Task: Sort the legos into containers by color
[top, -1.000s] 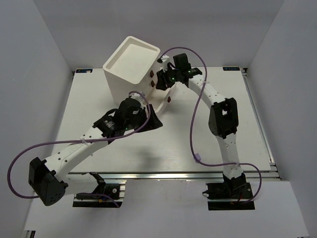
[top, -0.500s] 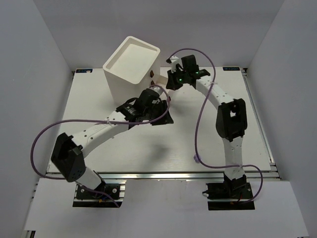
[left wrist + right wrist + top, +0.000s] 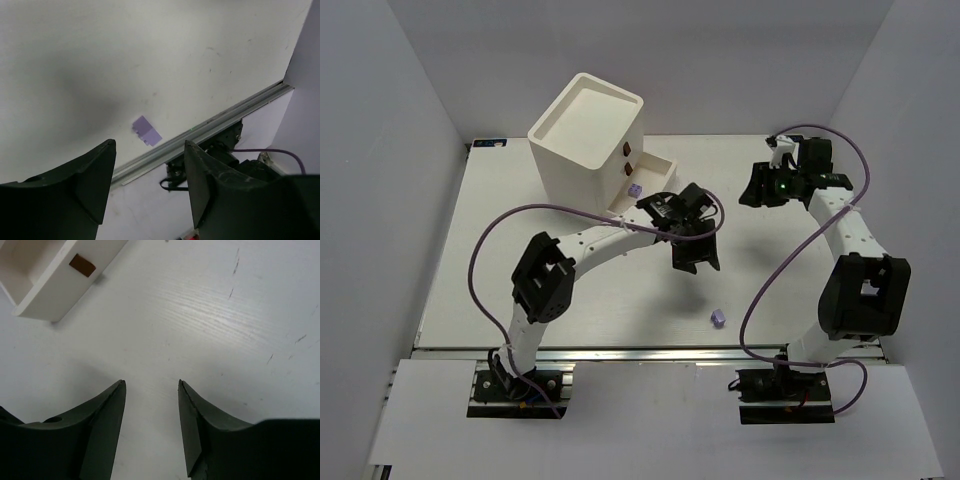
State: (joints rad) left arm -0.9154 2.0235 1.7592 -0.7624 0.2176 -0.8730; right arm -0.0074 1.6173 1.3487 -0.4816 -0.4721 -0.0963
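From above, I see the white cabinet [image 3: 588, 130] at the back left of the table [image 3: 520, 300], with two brown knobs [image 3: 626, 150] on its right face. Its lowest drawer [image 3: 665, 165] is pulled out, and one light purple brick [image 3: 635, 188] lies inside. My left arm reaches across just in front of that drawer, and its wrist covers the drawer's near corner. The left gripper [image 3: 695, 255] sits over the middle of the table. A second purple brick [image 3: 717, 317] lies on the bare table, nearer the front edge. The right gripper [image 3: 756, 190] is well off to the right, facing the drawer.

On the left wrist camera, the left gripper [image 3: 149, 145] is spread with nothing in it. The purple brick [image 3: 146, 131] lies flat between and beyond the fingertips, close to the metal rail [image 3: 200, 132] at the table edge.

On the right wrist camera, the right gripper [image 3: 151, 383] is also spread and empty over scuffed tabletop. The open drawer [image 3: 50, 290] and its knob [image 3: 82, 265] show at top left, well apart from the fingers.
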